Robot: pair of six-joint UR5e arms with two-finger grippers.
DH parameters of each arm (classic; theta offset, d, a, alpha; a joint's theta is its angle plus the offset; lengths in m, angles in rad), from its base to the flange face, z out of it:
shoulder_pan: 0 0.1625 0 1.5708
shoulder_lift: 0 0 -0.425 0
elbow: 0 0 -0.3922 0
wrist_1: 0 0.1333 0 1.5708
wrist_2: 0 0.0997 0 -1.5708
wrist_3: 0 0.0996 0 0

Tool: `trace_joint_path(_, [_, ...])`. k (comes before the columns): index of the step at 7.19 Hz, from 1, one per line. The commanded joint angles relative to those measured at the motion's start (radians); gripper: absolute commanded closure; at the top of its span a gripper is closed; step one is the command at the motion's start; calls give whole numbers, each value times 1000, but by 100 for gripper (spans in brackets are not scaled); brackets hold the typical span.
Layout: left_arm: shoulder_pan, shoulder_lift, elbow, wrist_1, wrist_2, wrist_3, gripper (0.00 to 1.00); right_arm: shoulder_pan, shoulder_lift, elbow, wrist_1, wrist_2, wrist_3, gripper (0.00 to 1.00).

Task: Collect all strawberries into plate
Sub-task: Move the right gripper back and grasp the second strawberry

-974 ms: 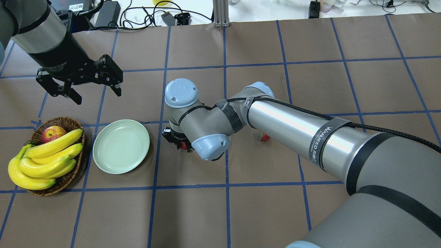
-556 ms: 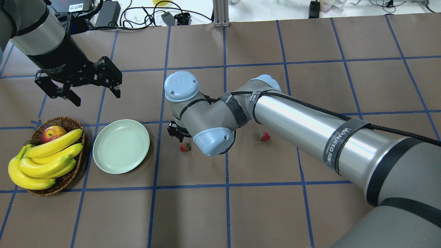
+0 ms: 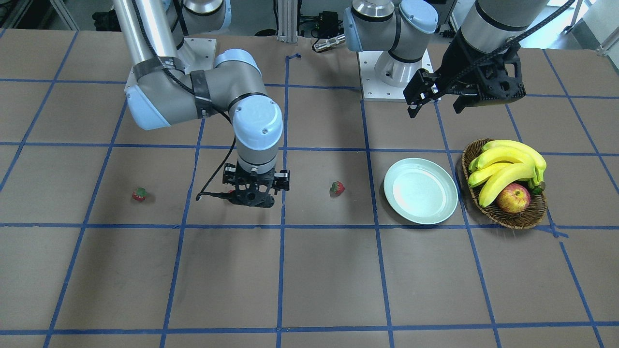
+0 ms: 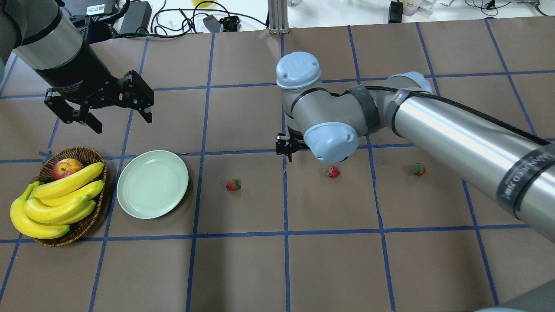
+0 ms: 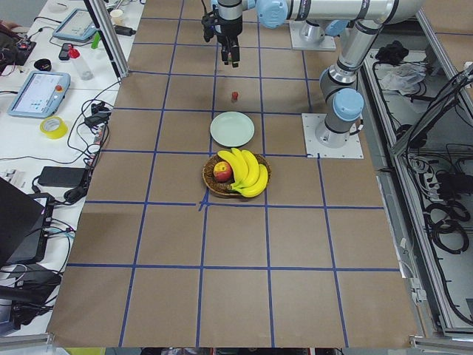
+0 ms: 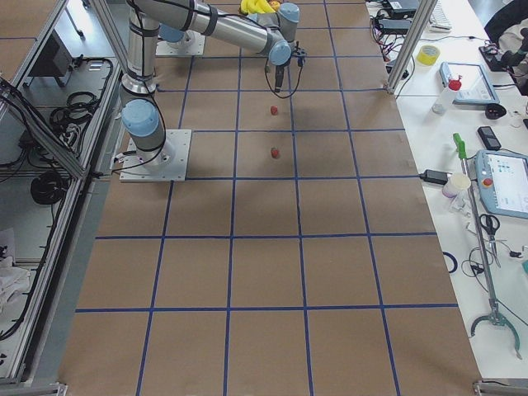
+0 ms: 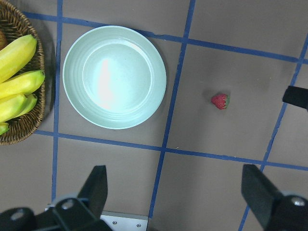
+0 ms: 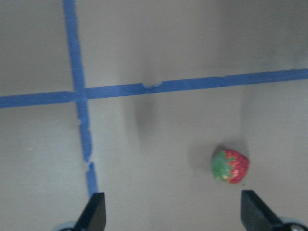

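Note:
Three strawberries lie on the brown table in the overhead view: a left one (image 4: 233, 184), a middle one (image 4: 333, 172) and a right one (image 4: 418, 169). The pale mint-green plate (image 4: 152, 183) is empty, left of them. My right gripper (image 3: 254, 191) hangs above the table near the middle strawberry, mostly hidden under its wrist from overhead. In the right wrist view its fingers (image 8: 96, 214) stand wide apart and empty, with one strawberry (image 8: 230, 166) on the table between them, nearer one finger. My left gripper (image 4: 121, 120) is open and empty, raised behind the plate (image 7: 114, 77).
A brown wicker basket (image 4: 65, 240) with bananas (image 4: 60, 199) and a red-yellow apple (image 4: 67, 168) stands just left of the plate. Blue tape lines cross the table. Cables and boxes lie along the far edge.
My right arm has swung away from the left strawberry, leaving it on the table, and moved right and farther back. The right strawberry has come into view. The left arm barely moved.

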Motion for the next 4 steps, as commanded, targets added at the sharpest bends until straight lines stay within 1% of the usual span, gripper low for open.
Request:
trace_joint_path(1, [1, 6, 2, -1, 2, -1, 0, -134, -32, 130, -64, -10, -117, 5])
trace_joint_path(2, [1, 6, 0, -1, 0, -1, 0, -137, -31, 206, -215, 2, -126, 2])
trace_joint_path(3, [-1, 6, 0, -2, 2, -1, 0, -136, -25, 231, -279, 103, -131, 2])
trace_joint_path(4, [1, 0, -1, -1, -3, 1, 0, -136, -19, 228, -284, 145, -131, 2])
